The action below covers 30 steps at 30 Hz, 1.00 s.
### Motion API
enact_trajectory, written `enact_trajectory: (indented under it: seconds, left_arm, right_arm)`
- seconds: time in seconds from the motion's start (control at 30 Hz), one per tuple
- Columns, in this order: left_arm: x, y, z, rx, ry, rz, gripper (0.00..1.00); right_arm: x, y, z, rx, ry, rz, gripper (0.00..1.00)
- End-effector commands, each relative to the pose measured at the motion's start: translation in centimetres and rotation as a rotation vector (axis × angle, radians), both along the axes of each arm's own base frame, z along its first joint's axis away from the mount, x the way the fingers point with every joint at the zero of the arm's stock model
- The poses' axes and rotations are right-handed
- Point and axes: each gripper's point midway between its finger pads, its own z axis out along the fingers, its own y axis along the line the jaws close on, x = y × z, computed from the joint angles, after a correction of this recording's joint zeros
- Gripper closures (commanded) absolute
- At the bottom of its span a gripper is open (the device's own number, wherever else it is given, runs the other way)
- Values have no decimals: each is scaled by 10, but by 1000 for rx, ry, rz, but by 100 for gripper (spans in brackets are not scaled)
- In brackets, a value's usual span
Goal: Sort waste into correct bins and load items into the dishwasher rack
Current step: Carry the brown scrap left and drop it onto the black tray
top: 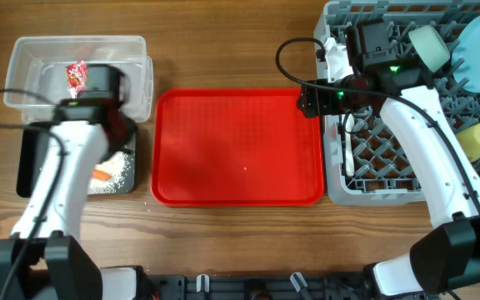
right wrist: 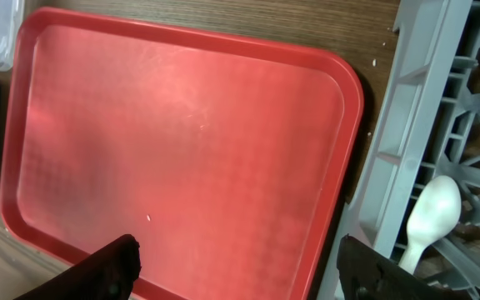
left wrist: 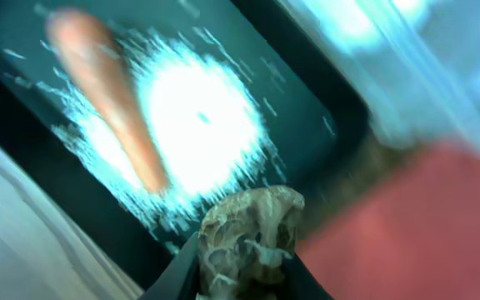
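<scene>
Over tray (top: 30, 158), left claw (left wrist: 242, 279) grips lump (left wrist: 248, 229).

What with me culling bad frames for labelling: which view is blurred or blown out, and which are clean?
Left wrist: motion-smeared; the rice pile burns out to white glare, the carrot streaks, only the brown food lump in the left tool looks crisp. Overhead: sharp, evenly lit. Right wrist: sharp, with a soft sheen on the red tray.

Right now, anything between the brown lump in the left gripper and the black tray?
Nothing visible. The left gripper holds the brown lump over the black tray; below it lie only rice and a carrot, both in the tray.
</scene>
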Motion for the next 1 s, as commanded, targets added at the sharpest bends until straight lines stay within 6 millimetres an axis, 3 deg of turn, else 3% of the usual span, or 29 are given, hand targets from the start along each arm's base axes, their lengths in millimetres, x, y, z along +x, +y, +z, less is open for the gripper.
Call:
enact_trajectory:
  seconds: [0.0, 0.23, 0.4, 0.57, 0.67, 0.87, 0.97]
  left_arm:
    - [-5, 62, 3, 47, -31, 178, 82]
    - [-17, 126, -15, 52, -37, 371, 78]
    - [-23, 151, -38, 46, -7, 443, 78]
    - [-27, 158, -59, 32, 40, 464, 76]
    - [-27, 158, -65, 28, 53, 463, 68]
    - [-27, 157, -66, 23, 55, 457, 60]
    - [-21, 153, -60, -2, 36, 406, 50]
  right_arm:
    - [-1, -3, 4, -3, -10, -15, 22]
    - [-1, -3, 4, -3, -9, -15, 22]
    - [-1, -3, 4, -3, -8, -15, 22]
    - [-1, -3, 4, -3, -8, -15, 22]
    - [-2, -3, 4, -3, -5, -15, 22]
    - [-3, -3, 3, -4, -1, -14, 22]
    - [-2, -3, 3, -6, -2, -15, 22]
